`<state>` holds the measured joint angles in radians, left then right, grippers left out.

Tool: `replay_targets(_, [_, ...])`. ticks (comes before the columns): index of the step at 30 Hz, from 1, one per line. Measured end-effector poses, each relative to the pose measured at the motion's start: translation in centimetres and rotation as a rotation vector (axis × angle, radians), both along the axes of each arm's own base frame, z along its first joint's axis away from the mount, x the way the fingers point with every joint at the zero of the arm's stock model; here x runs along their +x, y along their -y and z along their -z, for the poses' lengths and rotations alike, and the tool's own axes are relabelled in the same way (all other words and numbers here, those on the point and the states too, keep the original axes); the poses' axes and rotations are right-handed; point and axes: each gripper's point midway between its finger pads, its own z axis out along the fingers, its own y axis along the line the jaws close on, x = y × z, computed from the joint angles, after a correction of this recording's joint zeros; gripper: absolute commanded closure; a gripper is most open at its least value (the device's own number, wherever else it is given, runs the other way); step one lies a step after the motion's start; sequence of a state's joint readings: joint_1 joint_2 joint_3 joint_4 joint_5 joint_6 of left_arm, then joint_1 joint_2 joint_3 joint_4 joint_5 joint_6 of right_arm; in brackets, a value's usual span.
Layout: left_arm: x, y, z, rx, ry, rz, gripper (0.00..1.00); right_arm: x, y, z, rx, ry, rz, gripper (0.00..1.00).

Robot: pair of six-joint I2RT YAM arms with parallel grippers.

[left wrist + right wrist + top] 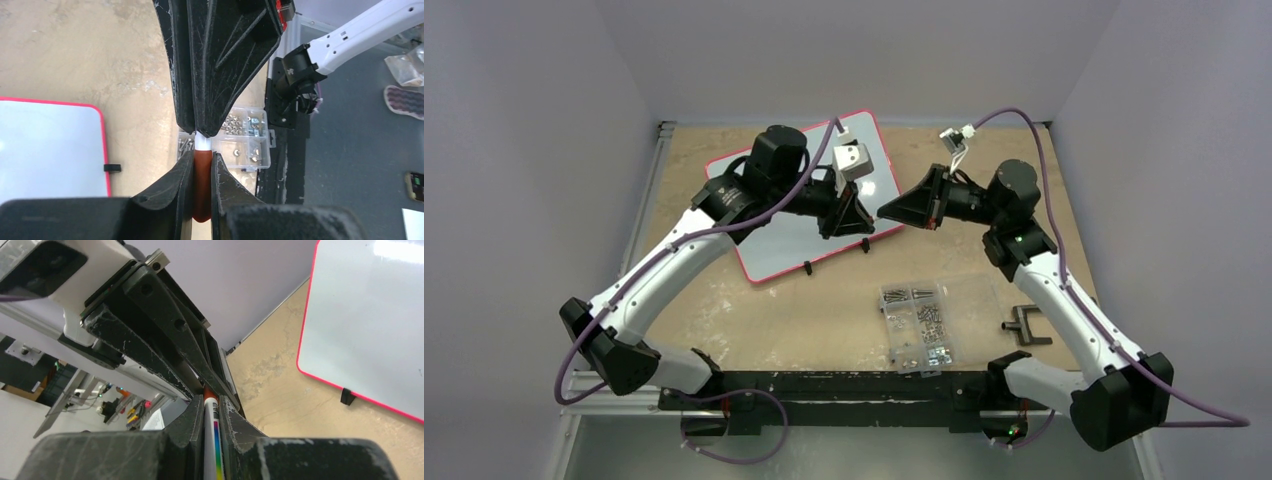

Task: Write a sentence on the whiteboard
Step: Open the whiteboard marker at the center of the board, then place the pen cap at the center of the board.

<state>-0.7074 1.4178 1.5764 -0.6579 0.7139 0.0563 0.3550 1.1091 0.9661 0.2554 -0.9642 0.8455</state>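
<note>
Mid-frame above the worktop (824, 320), left fingers (170, 200) clamp a marker's red cap (202, 180) and right fingers (239, 426) its barrel (211, 415) — the whiteboard (776, 248) lies upper centre, visibly unmarked. A jerky pull could skew the barrel, spoiling the writing grip.

One red-rimmed white board (779, 245), one clear compartmented screw box (919, 325), one black bracket (1027, 327), one red-capped white marker (202, 190).

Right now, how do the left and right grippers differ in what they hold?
The left gripper is shut on the red-brown cap; the right gripper is shut on the white, colour-striped barrel. The left gripper's arm crosses above the whiteboard; the right gripper's does not. Shared: both clamp one marker, fingertips almost meeting.
</note>
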Motion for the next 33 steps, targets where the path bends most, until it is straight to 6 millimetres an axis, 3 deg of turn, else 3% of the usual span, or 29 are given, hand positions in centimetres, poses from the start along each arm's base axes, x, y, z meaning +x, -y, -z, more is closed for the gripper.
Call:
replay_targets(7, [1.1, 0.0, 0.9, -0.023, 0.111, -0.066, 1.0, 1.3, 1.0, 1.2, -0.007, -0.131, 0.042, 1.0])
replay_targets(11, [1.9, -1.6, 2.4, 0.021, 0.108, -0.141, 1.0, 3.5, 3.3, 1.7, -0.009, -0.169, 0.146, 1.0])
replay_targets(14, [1.8, -2.2, 2.2, 0.023, 0.122, -0.163, 1.0, 4.9, 4.6, 2.6, -0.022, -0.206, 0.219, 1.0])
replay_targets(19, [1.3, -3.0, 2.8, 0.028, 0.122, -0.187, 1.0, 5.4, 4.9, 3.8, -0.052, -0.235, 0.251, 1.0])
replay_targets(25, [0.6, -4.3, 7.5, 0.067, 0.035, -0.259, 1.0, 6.0, 5.6, 4.5, -0.078, -0.209, 0.324, 1.0])
replay_targets(33, [0.1, -6.0, 15.6, 0.134, -0.134, -0.415, 1.0, 5.4, 6.2, 4.6, -0.07, -0.149, 0.377, 1.0])
